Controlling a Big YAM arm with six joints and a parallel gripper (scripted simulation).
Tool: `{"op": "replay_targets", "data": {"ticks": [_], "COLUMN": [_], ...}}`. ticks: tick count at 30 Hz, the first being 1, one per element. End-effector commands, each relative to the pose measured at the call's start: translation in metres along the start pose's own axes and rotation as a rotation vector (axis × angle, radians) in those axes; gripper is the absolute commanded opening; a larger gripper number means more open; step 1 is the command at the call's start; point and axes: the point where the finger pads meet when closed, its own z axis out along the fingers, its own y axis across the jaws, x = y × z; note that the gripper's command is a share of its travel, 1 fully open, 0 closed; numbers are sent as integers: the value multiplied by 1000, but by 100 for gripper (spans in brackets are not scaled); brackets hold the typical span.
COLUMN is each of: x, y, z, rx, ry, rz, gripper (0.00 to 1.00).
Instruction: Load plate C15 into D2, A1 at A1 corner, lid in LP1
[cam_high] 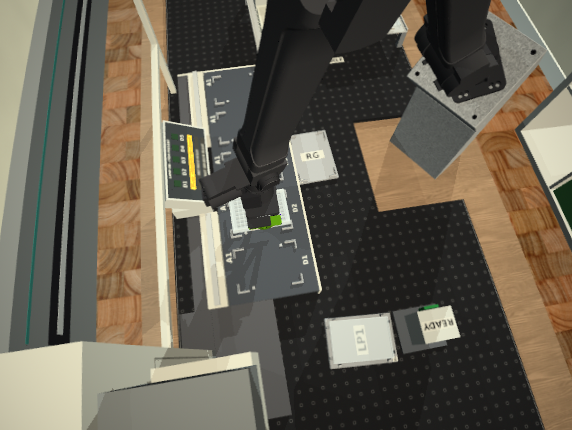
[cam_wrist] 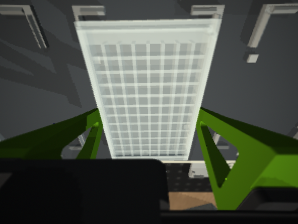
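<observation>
Pincer pinching the sample plate, green fingers pressed to its two long sides near the end closest to the wrist. From the wrist view, plate reaching straight ahead of the pincer, white well grid seen through a clear lid, far end near two pale corner brackets of the dark deck beneath. Whether the plate touches the deck or hangs just above it: cannot tell.

From the top view, pincer under the black arm, plate showing on both sides of the wrist, over the position marked D2. One green finger visible at the plate's edge toward D1. D1's bracket set just beyond the pincer on that side, its brackets bare. RG nest near, on the opposite side and a little toward the arm's pedestal. Status panel with a yellow bar just beside the wrist, on the side away from the pedestal. Lid park LP1 well apart from the pincer on the black perforated counter, the READY key just beside it.
</observation>
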Motion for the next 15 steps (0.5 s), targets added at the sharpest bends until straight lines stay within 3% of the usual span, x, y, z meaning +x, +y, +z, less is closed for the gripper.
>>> {"op": "replay_targets", "data": {"ticks": [1,15], "x": [-17,-20], "y": [-1,0], "z": [-13,-13], "rx": [-4,-6], "ry": [-55,-60], "rz": [7,6], "gripper": [0,0]}}
